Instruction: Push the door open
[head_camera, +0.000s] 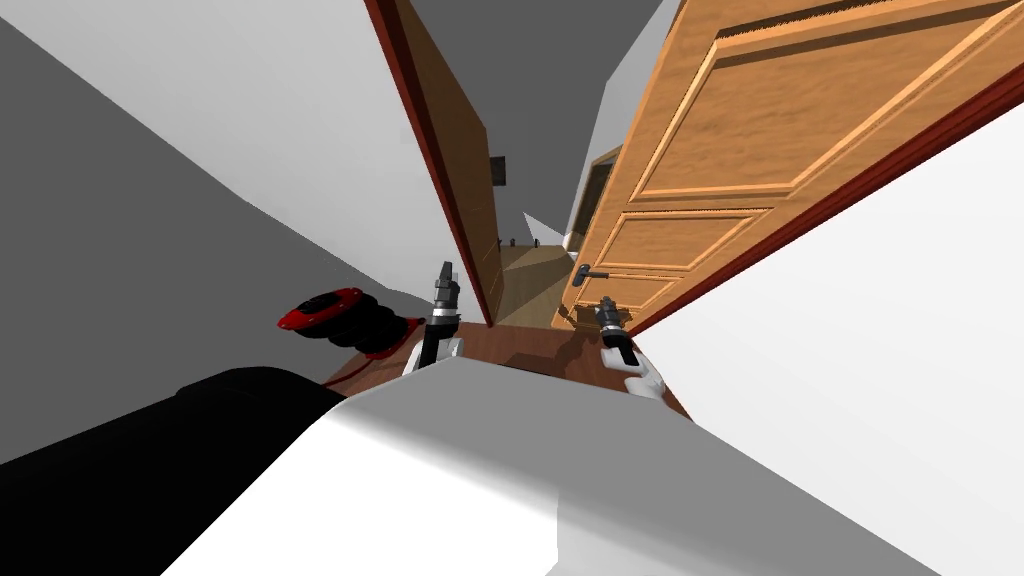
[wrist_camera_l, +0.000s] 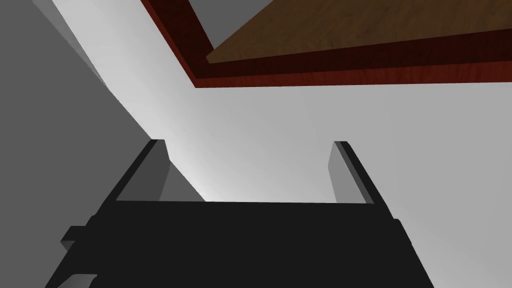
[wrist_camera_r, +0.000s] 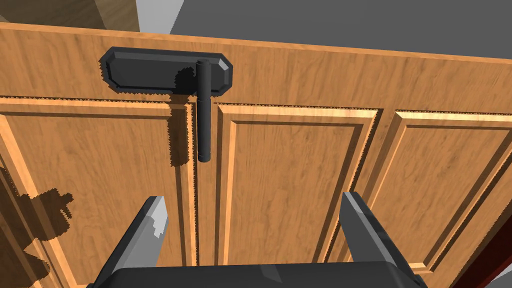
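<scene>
The door (head_camera: 760, 130) is a light wooden panelled leaf standing partly open on my right, hung in a dark red frame (head_camera: 900, 150). Its dark lever handle (wrist_camera_r: 204, 117) sits on a dark plate (wrist_camera_r: 165, 70). My right gripper (wrist_camera_r: 252, 200) is open and points at the door face close to it, just short of the handle's free end; I cannot tell if the fingers touch the wood. In the head view the right gripper (head_camera: 607, 310) is just below the handle (head_camera: 590, 272). My left gripper (head_camera: 446, 275) is open by the frame's left post (head_camera: 430, 160), facing a white wall (wrist_camera_l: 280, 125).
A gap (head_camera: 530, 260) between the left post and the door leaf gives onto a tan floor beyond. A red and black object (head_camera: 335, 312) lies on the brown wooden floor (head_camera: 520, 350) to my left. White walls close in on both sides.
</scene>
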